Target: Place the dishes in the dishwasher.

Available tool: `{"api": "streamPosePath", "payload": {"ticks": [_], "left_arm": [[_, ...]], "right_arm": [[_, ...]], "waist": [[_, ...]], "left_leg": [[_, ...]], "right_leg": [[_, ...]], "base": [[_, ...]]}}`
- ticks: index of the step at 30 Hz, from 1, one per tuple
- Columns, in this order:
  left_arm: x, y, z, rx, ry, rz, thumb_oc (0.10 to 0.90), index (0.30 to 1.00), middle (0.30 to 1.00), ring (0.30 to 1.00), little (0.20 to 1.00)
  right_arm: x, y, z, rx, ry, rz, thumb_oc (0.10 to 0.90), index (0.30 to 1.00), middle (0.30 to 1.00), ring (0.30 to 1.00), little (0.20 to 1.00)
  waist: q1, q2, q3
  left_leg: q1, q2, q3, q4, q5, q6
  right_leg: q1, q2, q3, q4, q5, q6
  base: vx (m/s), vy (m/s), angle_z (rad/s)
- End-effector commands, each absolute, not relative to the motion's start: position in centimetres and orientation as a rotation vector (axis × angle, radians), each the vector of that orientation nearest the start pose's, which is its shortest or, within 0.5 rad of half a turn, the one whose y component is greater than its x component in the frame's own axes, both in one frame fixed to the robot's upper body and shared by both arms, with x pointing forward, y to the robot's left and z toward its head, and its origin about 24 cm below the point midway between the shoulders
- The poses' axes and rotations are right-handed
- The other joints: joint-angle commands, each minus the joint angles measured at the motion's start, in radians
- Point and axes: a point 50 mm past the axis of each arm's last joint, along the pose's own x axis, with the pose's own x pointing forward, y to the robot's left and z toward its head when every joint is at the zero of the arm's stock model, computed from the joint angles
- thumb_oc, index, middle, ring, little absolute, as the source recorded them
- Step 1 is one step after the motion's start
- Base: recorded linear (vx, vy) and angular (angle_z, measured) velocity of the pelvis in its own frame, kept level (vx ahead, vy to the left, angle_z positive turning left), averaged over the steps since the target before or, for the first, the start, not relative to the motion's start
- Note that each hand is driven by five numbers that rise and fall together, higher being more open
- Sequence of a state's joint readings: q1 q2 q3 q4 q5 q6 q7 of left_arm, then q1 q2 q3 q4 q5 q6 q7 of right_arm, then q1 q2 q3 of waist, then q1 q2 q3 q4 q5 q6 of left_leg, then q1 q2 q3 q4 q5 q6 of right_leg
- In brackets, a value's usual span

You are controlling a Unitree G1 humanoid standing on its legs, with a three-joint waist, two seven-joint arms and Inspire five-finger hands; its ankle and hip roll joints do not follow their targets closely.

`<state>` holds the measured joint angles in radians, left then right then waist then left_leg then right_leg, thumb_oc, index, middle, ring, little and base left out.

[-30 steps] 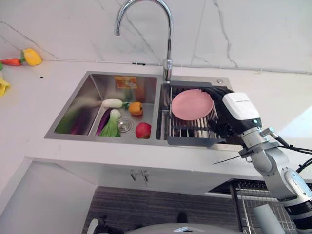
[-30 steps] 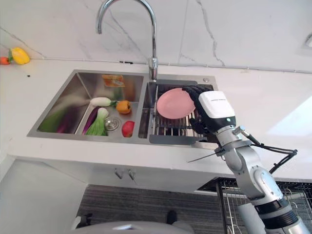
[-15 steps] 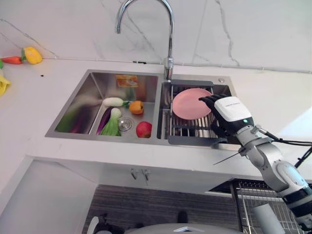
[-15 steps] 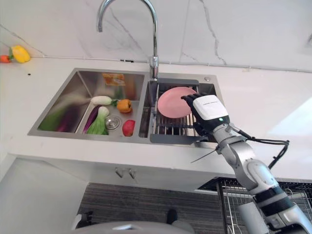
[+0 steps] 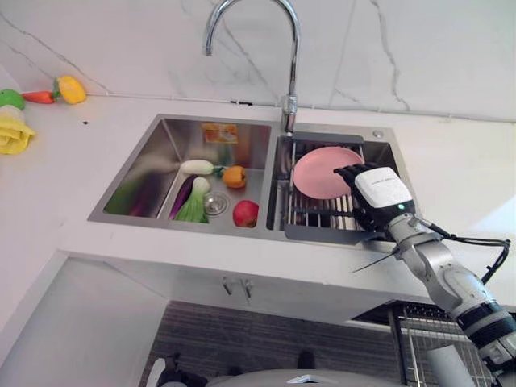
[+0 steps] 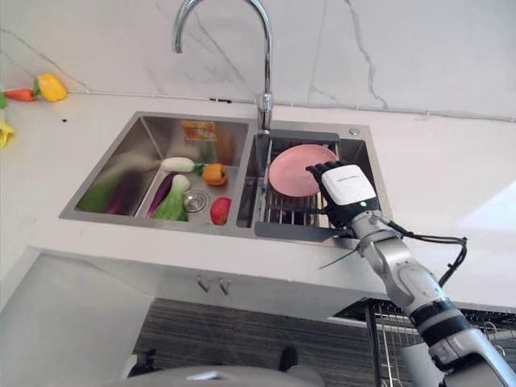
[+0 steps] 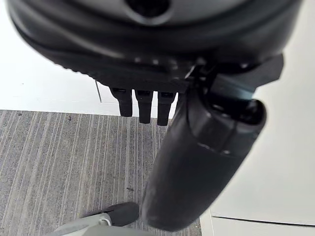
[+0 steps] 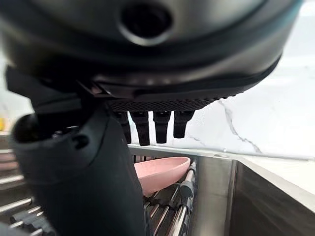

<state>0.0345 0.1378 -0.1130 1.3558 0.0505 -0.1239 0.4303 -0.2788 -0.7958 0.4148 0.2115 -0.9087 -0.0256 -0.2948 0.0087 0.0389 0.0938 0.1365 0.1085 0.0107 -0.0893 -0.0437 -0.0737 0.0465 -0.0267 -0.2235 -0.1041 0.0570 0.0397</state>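
A white bench holds a steel sink. The right robot hand, fingers straight and spread, hovers just beside the pink plate on the rack.

Silver-grey jointed metal right arm, rounded segments, darker ring near elbow. Dark right robot hand, glossy white rectangular plate on back. Left robot hand: black, matte, bulky rounded thumb, stubby fingers.

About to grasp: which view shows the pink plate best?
The left eye view: the pink plate lies almost whole on the rack, the right hand at its edge. The right eye view matches. The right wrist view catches just its rim past the fingers.
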Motion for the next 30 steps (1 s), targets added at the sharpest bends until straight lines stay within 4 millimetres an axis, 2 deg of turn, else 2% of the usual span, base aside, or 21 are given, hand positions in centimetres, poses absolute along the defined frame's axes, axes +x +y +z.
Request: {"api": "streamPosePath", "payload": {"ticks": [1, 4, 9, 14, 20, 21, 22, 23, 30], "left_arm": [[6.3, 23.1, -16.3, 0.580, 1.174, 0.341, 0.800, 0.900, 0.900, 0.900, 0.900], [6.3, 23.0, -16.3, 0.593, 1.168, 0.334, 0.800, 0.900, 0.900, 0.900, 0.900], [6.1, 23.0, -16.3, 0.596, 1.170, 0.349, 0.800, 0.900, 0.900, 0.900, 0.900], [6.0, 22.9, -16.3, 0.598, 1.166, 0.351, 0.800, 0.900, 0.900, 0.900, 0.900], [6.0, 23.0, -16.3, 0.597, 1.162, 0.362, 0.800, 0.900, 0.900, 0.900, 0.900], [5.9, 23.0, -16.3, 0.597, 1.162, 0.362, 0.800, 0.900, 0.900, 0.900, 0.900], [5.8, 23.0, -16.3, 0.595, 1.165, 0.363, 0.800, 0.900, 0.900, 0.900, 0.900], [5.8, 23.0, -16.3, 0.596, 1.167, 0.363, 0.800, 0.900, 0.900, 0.900, 0.900], [5.5, 23.0, -16.3, 0.589, 1.177, 0.368, 0.800, 0.900, 0.900, 0.900, 0.900]], "right_arm": [[30.8, -20.2, 12.2, -1.712, -0.644, -0.090, 0.800, 0.900, 0.900, 0.900, 0.900], [31.1, -20.4, 11.7, -1.746, -0.674, -0.112, 0.800, 0.900, 0.900, 0.900, 0.900], [31.7, -20.1, 12.2, -1.748, -0.712, -0.158, 0.800, 0.900, 0.900, 0.900, 0.900], [32.3, -19.8, 11.2, -1.760, -0.714, -0.150, 0.800, 0.900, 0.900, 0.900, 0.900], [32.7, -20.4, 10.2, -1.783, -0.666, -0.162, 0.800, 0.900, 0.900, 0.900, 0.900], [32.7, -20.5, 10.2, -1.791, -0.662, -0.162, 0.701, 0.752, 0.752, 0.752, 0.752], [32.7, -20.6, 10.0, -1.797, -0.650, -0.160, 0.486, 0.429, 0.429, 0.429, 0.429], [32.7, -20.8, 9.8, -1.806, -0.639, -0.162, 0.400, 0.300, 0.300, 0.300, 0.300], [32.7, -21.7, 8.9, -1.809, -0.579, -0.183, 0.400, 0.300, 0.300, 0.300, 0.300]], "waist": [[0.025, -0.104, -0.060], [0.032, -0.101, -0.061], [0.036, -0.100, -0.060], [0.047, -0.101, -0.063], [0.060, -0.104, -0.062], [0.062, -0.104, -0.061], [0.065, -0.103, -0.060], [0.066, -0.104, -0.060], [0.077, -0.104, -0.059]], "left_leg": [[-0.041, 0.034, -0.031, 0.002, 0.046, -0.051], [-0.036, 0.038, -0.036, 0.002, 0.037, -0.054], [-0.043, 0.034, -0.040, 0.002, 0.050, -0.053], [-0.042, 0.036, -0.051, 0.002, 0.041, -0.056], [-0.048, 0.038, -0.065, 0.002, 0.046, -0.059], [-0.048, 0.039, -0.068, 0.002, 0.046, -0.060], [-0.050, 0.039, -0.071, 0.002, 0.048, -0.061], [-0.051, 0.039, -0.074, 0.002, 0.049, -0.062], [-0.063, 0.038, -0.097, 0.002, 0.057, -0.068]], "right_leg": [[0.087, -0.126, 0.006, 0.017, -0.056, 0.103], [0.095, -0.124, 0.000, 0.017, -0.069, 0.104], [0.091, -0.124, -0.005, 0.017, -0.059, 0.102], [0.101, -0.121, -0.014, 0.017, -0.074, 0.101], [0.106, -0.118, -0.029, 0.017, -0.078, 0.097], [0.108, -0.117, -0.031, 0.017, -0.080, 0.096], [0.110, -0.116, -0.034, 0.017, -0.081, 0.095], [0.111, -0.116, -0.037, 0.017, -0.082, 0.095], [0.118, -0.115, -0.059, 0.017, -0.085, 0.092]], "base": [[0.04, -0.013, 0.08], [0.03, -0.013, 0.12], [-0.01, -0.002, 0.05], [0.02, -0.007, 0.02], [0.00, -0.007, 0.10], [0.00, -0.002, 0.09], [0.00, -0.004, 0.07], [-0.01, -0.006, 0.07], [-0.01, 0.000, 0.09]]}}
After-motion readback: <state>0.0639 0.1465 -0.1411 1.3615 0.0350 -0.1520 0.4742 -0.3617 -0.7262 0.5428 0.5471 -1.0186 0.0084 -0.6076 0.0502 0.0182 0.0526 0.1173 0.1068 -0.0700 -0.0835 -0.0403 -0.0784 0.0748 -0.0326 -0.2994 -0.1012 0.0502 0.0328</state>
